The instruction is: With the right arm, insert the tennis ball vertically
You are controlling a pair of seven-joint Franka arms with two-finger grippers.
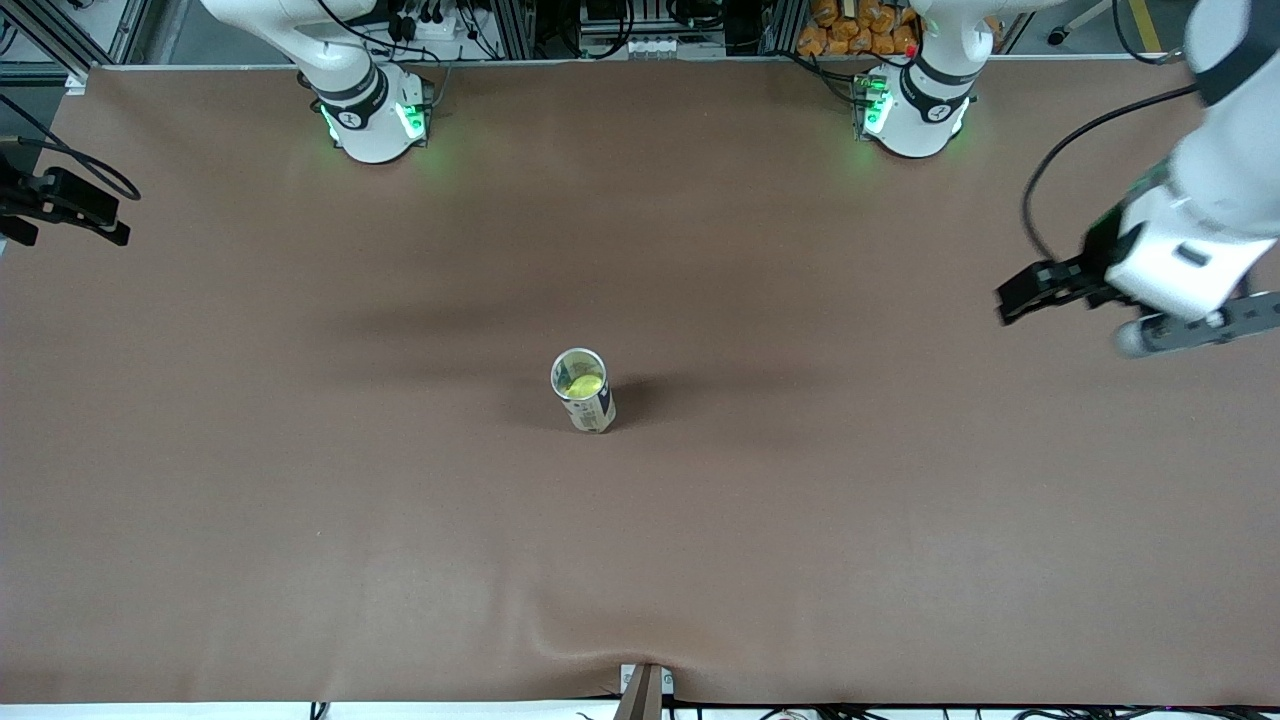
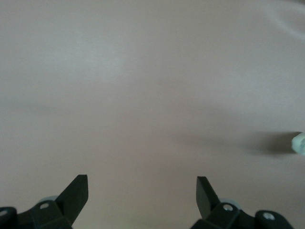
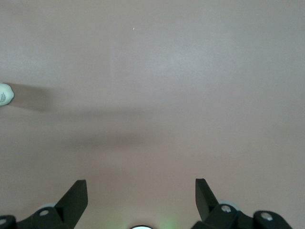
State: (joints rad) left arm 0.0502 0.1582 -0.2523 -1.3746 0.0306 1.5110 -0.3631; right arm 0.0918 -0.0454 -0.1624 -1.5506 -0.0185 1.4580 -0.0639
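Note:
A short can [image 1: 592, 410] stands upright in the middle of the brown table [image 1: 640, 560], its mouth open at the top. The yellow-green tennis ball [image 1: 583, 383] sits inside it, below the rim. My right gripper [image 1: 122, 224] hangs open and empty over the right arm's end of the table, well apart from the can. My left gripper [image 1: 1001, 305] is open and empty over the left arm's end. Each wrist view shows bare table between open jaws [image 3: 141, 187] [image 2: 142, 183]. A sliver of the can shows at the picture's edge in each [image 3: 5, 94] [image 2: 299, 143].
The two arm bases [image 1: 372, 115] [image 1: 912, 110] stand along the table's edge farthest from the front camera, lit green. A black cable [image 1: 1060, 160] loops from the left arm. A small bracket [image 1: 645, 690] sits at the table's nearest edge, where the mat puckers.

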